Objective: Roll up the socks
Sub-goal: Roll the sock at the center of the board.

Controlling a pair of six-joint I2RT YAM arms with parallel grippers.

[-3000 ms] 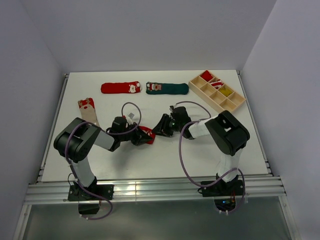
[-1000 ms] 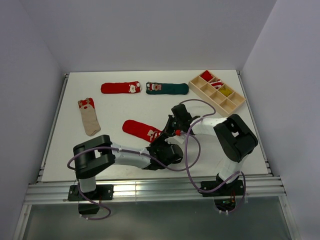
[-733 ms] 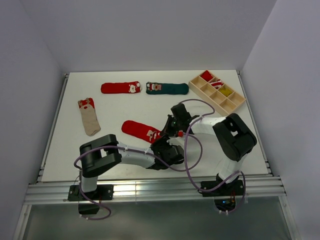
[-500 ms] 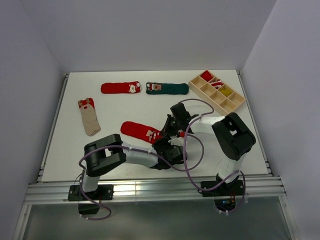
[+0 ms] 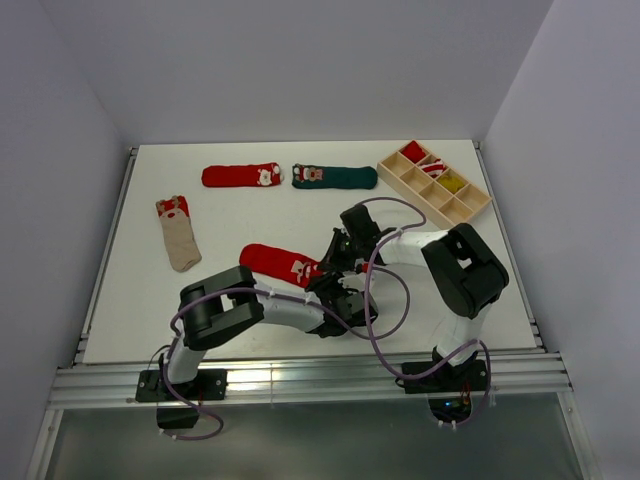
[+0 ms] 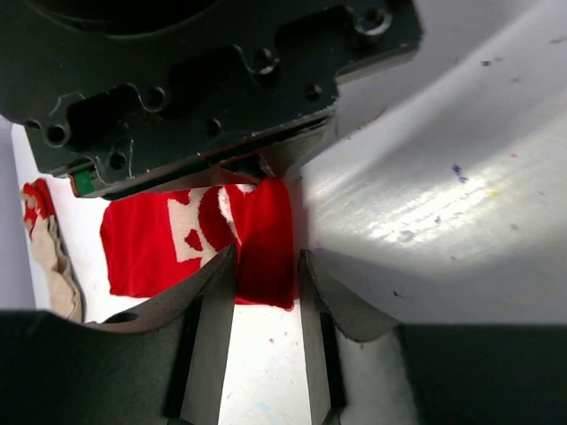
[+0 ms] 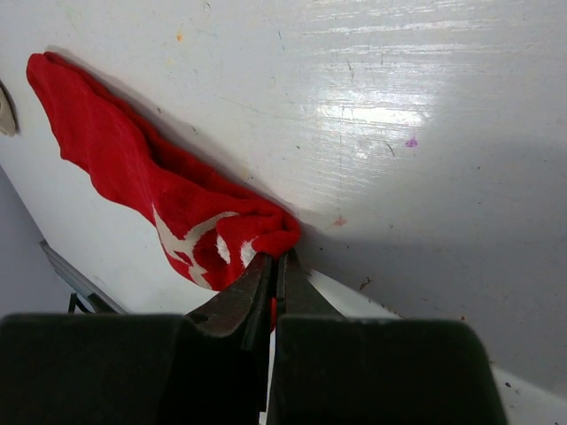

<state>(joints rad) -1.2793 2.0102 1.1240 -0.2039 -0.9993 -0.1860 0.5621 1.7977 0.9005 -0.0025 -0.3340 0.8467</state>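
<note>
A red sock [image 5: 275, 262] lies stretched out at mid table, its cuff end with the white figure toward the right. My right gripper [image 5: 330, 268] is shut on that cuff; in the right wrist view its tips [image 7: 276, 255] pinch the bunched red fabric [image 7: 133, 168]. My left gripper [image 5: 328, 285] reaches in from the near side. Its fingers [image 6: 266, 257] stand on either side of the cuff's edge [image 6: 261, 239], with a narrow gap still showing on one side. Another red sock [image 5: 240, 176], a dark green sock [image 5: 335, 176] and a beige sock [image 5: 178, 232] lie flat.
A wooden compartment tray [image 5: 470, 205] with red and yellow items sits at the back right. The two wrists crowd together over the held cuff. The beige sock [image 6: 49, 257] shows at the left edge of the left wrist view.
The left arm has swung right from the sock's other end, and its jaws have opened around the cuff. The sock, bunched earlier, now lies flat. The right gripper has closed on the cuff.
</note>
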